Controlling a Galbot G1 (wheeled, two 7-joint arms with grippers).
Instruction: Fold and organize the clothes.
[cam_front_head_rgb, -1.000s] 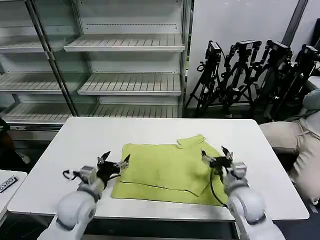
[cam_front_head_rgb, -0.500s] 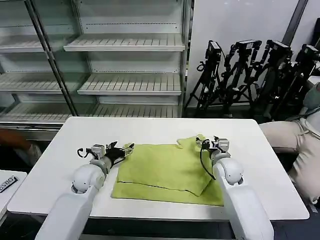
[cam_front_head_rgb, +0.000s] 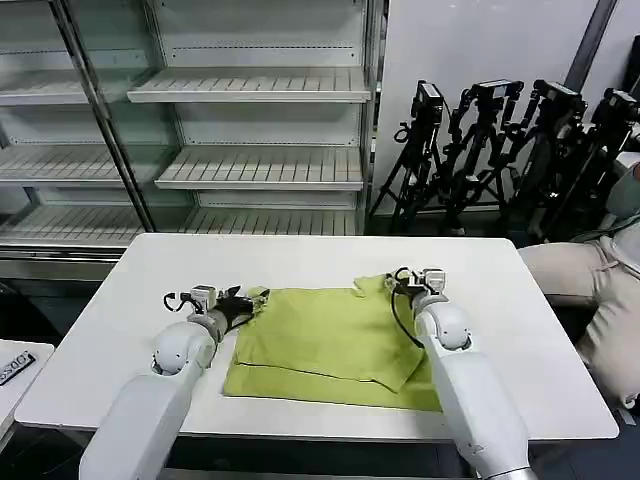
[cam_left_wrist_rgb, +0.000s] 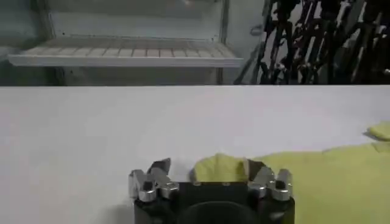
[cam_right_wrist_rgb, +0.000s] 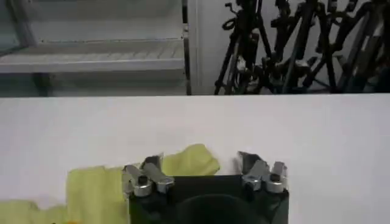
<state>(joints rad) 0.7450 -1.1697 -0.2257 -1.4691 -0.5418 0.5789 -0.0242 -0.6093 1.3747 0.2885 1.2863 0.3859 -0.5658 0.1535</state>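
Note:
The clothes are one lime-green shirt (cam_front_head_rgb: 335, 345) lying partly folded in the middle of the white table (cam_front_head_rgb: 150, 290). My left gripper (cam_front_head_rgb: 250, 299) sits low at the shirt's far left corner. Its jaws are open, with a hump of the green fabric (cam_left_wrist_rgb: 220, 168) between them. My right gripper (cam_front_head_rgb: 405, 284) is at the far right corner by the collar, also open, and a raised fold of the shirt (cam_right_wrist_rgb: 190, 161) lies between its fingers. In the wrist views my left gripper (cam_left_wrist_rgb: 207, 171) and my right gripper (cam_right_wrist_rgb: 201, 162) both straddle cloth without closing on it.
Metal shelving (cam_front_head_rgb: 250, 170) stands behind the table. Black tripods (cam_front_head_rgb: 500, 150) crowd the back right. A seated person (cam_front_head_rgb: 600, 290) is close to the table's right edge. A small side surface with a dark object (cam_front_head_rgb: 15, 368) is at the left.
Both arms have reached away from me, from the shirt's near half to its far corners, and dropped lower. The shirt itself has hardly shifted. Both grippers stay open.

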